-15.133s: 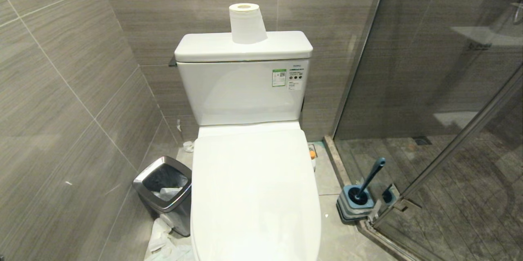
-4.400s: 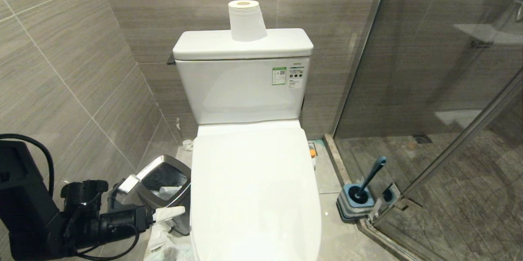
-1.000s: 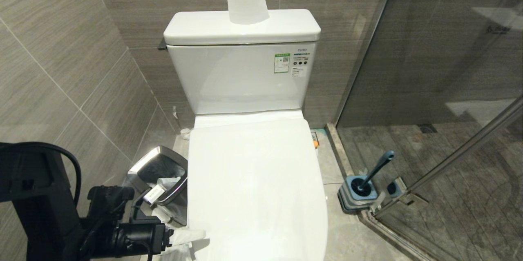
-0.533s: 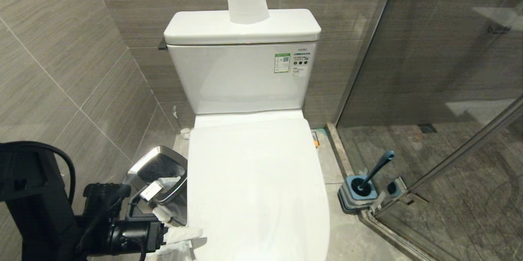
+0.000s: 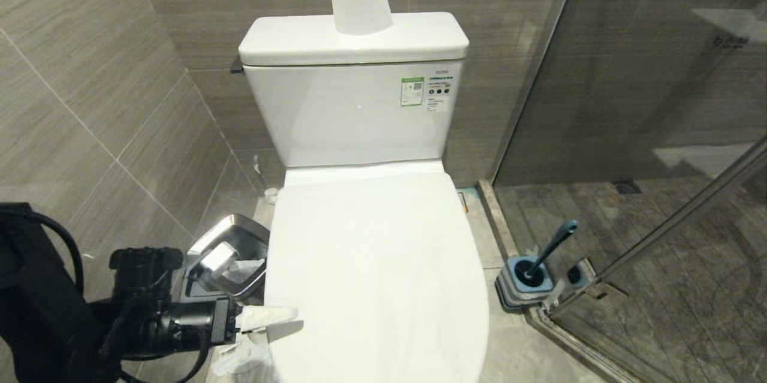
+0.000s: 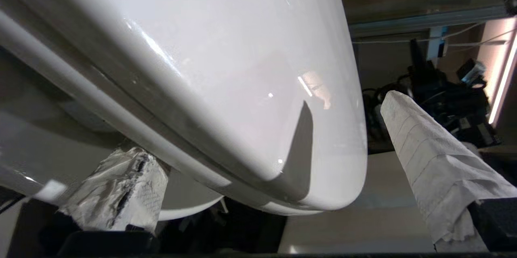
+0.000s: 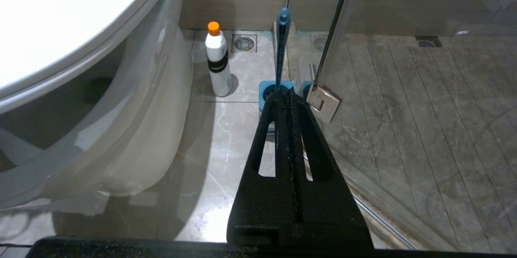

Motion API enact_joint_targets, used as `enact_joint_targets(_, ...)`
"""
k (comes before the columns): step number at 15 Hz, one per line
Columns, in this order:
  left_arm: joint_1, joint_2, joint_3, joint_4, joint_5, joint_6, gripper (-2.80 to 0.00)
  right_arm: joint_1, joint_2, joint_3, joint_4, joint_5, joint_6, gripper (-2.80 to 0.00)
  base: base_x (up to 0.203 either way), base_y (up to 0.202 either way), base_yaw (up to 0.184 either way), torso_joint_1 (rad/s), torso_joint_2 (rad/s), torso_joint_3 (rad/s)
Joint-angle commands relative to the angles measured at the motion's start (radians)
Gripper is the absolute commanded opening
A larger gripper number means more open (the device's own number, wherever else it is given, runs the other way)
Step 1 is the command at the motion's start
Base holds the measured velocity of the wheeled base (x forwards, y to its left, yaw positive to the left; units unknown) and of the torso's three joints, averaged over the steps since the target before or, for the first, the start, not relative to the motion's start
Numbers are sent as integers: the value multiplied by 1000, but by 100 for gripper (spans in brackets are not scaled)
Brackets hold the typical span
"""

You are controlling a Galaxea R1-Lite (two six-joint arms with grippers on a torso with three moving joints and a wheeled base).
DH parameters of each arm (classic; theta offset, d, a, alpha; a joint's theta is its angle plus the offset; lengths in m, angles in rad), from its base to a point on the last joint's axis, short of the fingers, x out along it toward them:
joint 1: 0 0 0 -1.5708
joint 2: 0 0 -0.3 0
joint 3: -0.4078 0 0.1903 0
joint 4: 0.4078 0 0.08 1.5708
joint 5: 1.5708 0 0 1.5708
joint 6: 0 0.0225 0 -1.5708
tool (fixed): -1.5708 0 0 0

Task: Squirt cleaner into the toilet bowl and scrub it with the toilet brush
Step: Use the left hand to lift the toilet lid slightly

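A: We're at lid-lifting. Left gripper (image 5: 269,326), paper-wrapped fingers (image 6: 428,161) spread wide, straddles the partly raised lid's (image 5: 371,263) edge; the toilet bowl (image 7: 121,137) is partly uncovered.

B: Next, we judge, a further lift upward. Right gripper (image 7: 288,96) pressed together, parked. Toilet brush (image 5: 554,245) in its holder by the glass. Tank sticker unreadable.

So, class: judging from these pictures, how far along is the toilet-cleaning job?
Nothing cleaned yet: the lid is only partly raised. In hand: the left gripper, jaws open, straddles the lid's left edge, apparently to lift it. Left: squirting from the bottle and scrubbing with the brush, which stands in its holder.
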Motion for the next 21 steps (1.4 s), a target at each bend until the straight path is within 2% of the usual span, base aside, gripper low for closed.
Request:
enact_joint_targets(1, 1, -88, 2, 4, 0, -61, 0, 0, 1, 0, -1, 0, 1, -280, 0, 0, 0, 0, 0, 0)
enact_joint_targets(3, 0, -153, -4, 3, -1, -169, 0, 0, 1, 0, -1, 0, 0, -280, 0, 0, 0, 0, 0, 0)
enact_joint_targets(5, -1, -201, -6, 2, 0, -215, 0, 0, 1, 0, -1, 0, 0, -280, 0, 0, 0, 0, 0, 0)
enact_joint_targets(9, -1, -275, 28, 12, 0, -225, 0, 0, 1, 0, -1, 0, 1, -280, 0, 0, 0, 0, 0, 0)
enact_joint_targets(12, -1, -333, 29, 10, -1, -276, 0, 0, 1, 0, -1, 0, 0, -280, 0, 0, 0, 0, 0, 0)
enact_joint_targets(16, -6, -416, 29, 11, -4, -299, 0, 0, 1, 0, -1, 0, 0, -280, 0, 0, 0, 0, 0, 0)
enact_joint_targets(18, -26, -439, 27, 11, 0, -332, 0, 0, 1, 0, -1, 0, 0, -280, 0, 0, 0, 0, 0, 0)
enact_joint_targets(21, -50, -468, 16, 6, 3, -340, 0, 0, 1, 0, -1, 0, 0, -280, 0, 0, 0, 0, 0, 0)
